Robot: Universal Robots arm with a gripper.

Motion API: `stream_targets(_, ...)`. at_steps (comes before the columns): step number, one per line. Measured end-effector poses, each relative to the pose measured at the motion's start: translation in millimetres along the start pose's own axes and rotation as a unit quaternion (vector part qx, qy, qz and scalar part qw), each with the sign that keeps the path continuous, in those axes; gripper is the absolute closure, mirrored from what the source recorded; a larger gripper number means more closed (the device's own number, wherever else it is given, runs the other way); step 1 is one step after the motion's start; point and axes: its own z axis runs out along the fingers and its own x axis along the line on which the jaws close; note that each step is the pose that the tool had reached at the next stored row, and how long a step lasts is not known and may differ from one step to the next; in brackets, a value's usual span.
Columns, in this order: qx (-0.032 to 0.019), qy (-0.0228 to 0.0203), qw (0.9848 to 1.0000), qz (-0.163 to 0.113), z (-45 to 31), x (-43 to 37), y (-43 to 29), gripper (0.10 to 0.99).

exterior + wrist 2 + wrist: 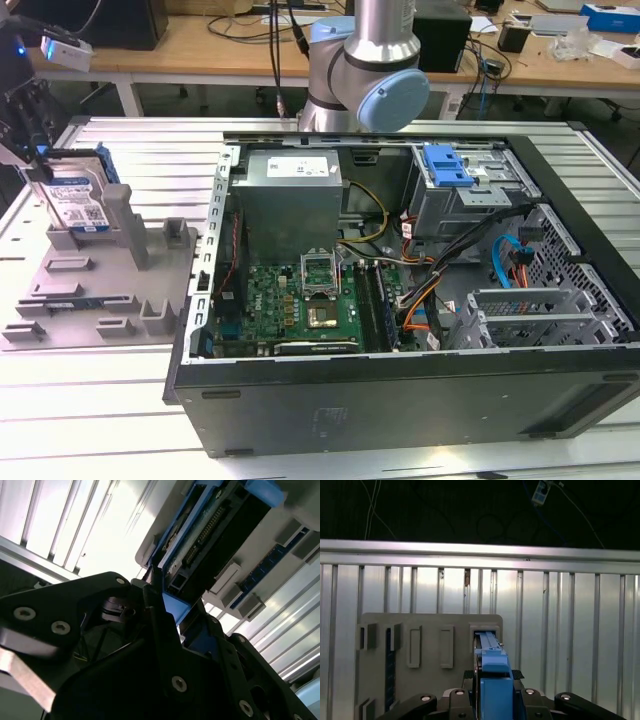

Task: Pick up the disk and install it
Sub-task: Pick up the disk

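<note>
The disk (pixel 78 200), silver with a white-and-blue label and a blue bracket, stands on edge in the grey fixture (pixel 100 290) at the exterior view's left. My black gripper (pixel 38 165) comes down on its upper edge, one finger on each side. In the first wrist view the blue bracket of the disk (pixel 492 680) sits tight between the fingers of the gripper (pixel 493 676), above the grey fixture (pixel 420 680). The second wrist view shows the disk (pixel 210 530) from its connector end, with the gripper (pixel 165 600) clamped on the blue edge.
An open computer case (pixel 400 400) lies on the slatted metal table (pixel 90 410) to the exterior view's right of the fixture. Inside it are a grey power supply (pixel 290 195), a green motherboard (pixel 300 300), and a drive bay with a blue latch (pixel 445 165). The arm's base (pixel 365 60) stands behind the case.
</note>
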Motion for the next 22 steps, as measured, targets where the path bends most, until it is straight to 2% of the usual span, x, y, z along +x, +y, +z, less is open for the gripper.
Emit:
stream_targets(8,0.0,0.0,1.0,0.0,-19.4,0.0,0.5,0.718)
stream_targets(10,0.0,0.0,1.0,0.0,-29.7,0.0,0.7,0.718)
stream_targets(22,0.0,0.0,1.0,0.0,-65.3,0.0,1.4,0.718)
